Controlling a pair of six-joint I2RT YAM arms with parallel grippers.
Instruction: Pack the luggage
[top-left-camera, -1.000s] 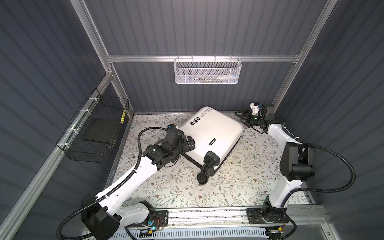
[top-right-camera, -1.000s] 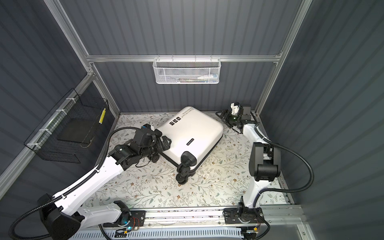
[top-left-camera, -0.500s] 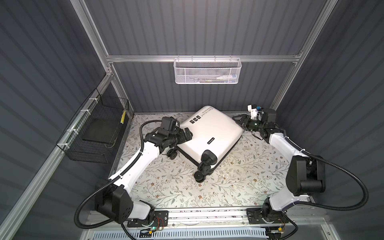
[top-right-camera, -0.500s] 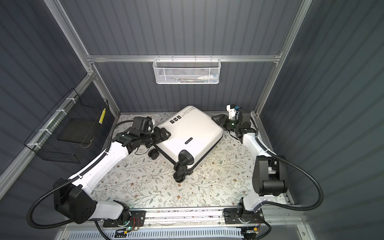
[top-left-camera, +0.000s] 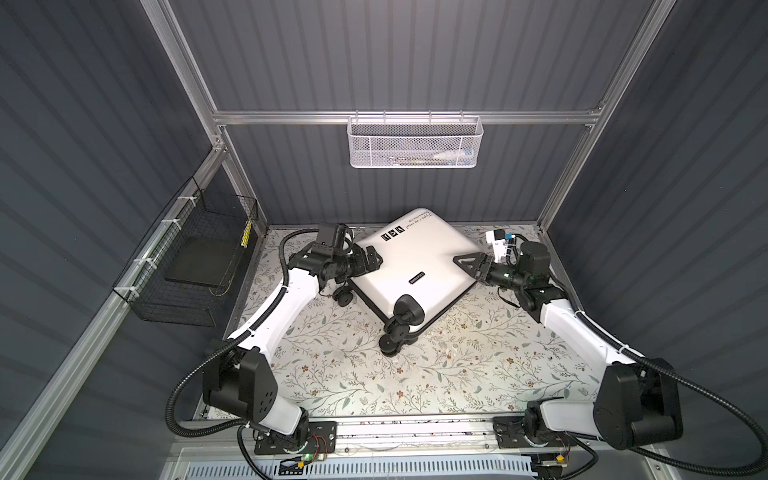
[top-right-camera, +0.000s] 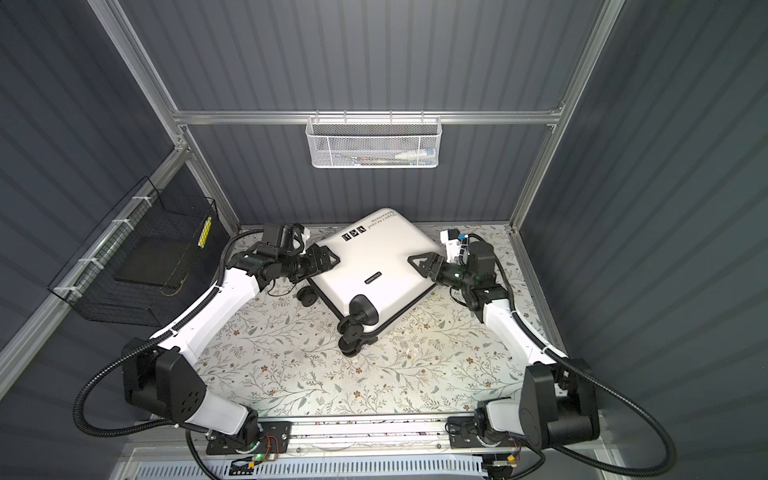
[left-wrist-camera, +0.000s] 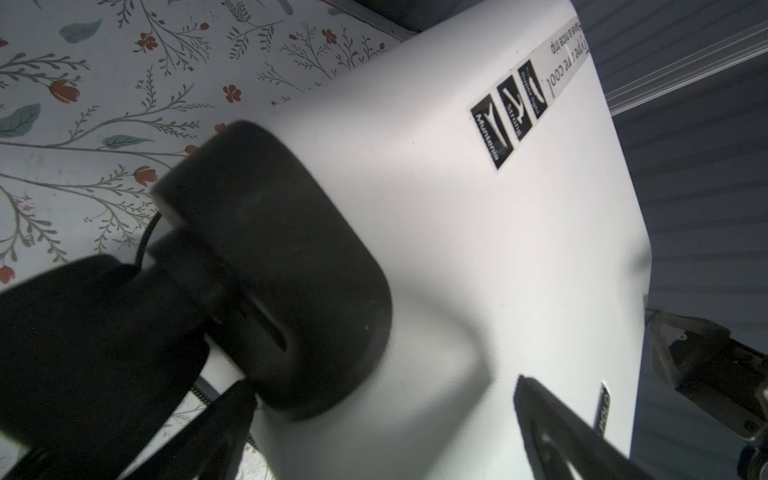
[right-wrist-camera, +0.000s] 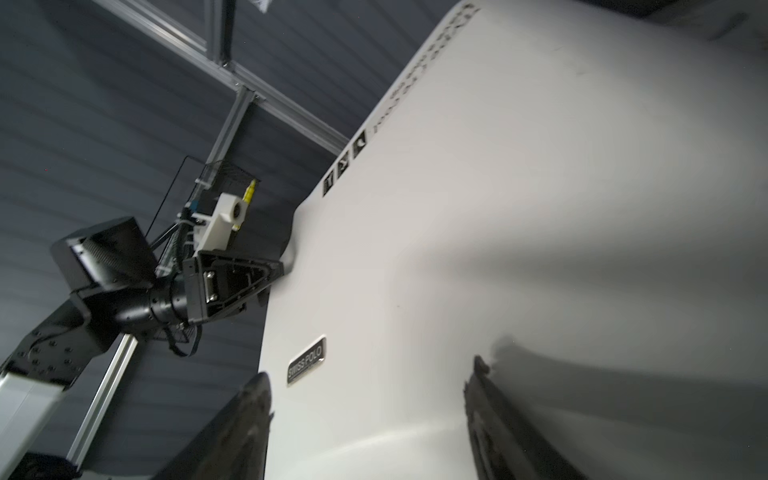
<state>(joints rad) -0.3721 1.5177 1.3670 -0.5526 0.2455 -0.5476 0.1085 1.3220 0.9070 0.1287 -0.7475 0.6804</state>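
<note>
Nearest, past the arms' base rail (top-left-camera: 415, 432), the floral mat (top-left-camera: 415, 374) lies open across its width, the widest free room. Farther back the luggage (top-left-camera: 415, 257) lies closed and skewed, wheels (top-left-camera: 395, 332) toward the near side, far corner close to the back wall. The left gripper (top-left-camera: 371, 257) is spread at its left edge and the right gripper (top-left-camera: 465, 264) at its right edge. Whether either presses the shell cannot be told. A black wire basket (top-left-camera: 187, 266) hangs left. On the far wall hangs a white mesh basket (top-left-camera: 415, 143), contents unclear.
</note>
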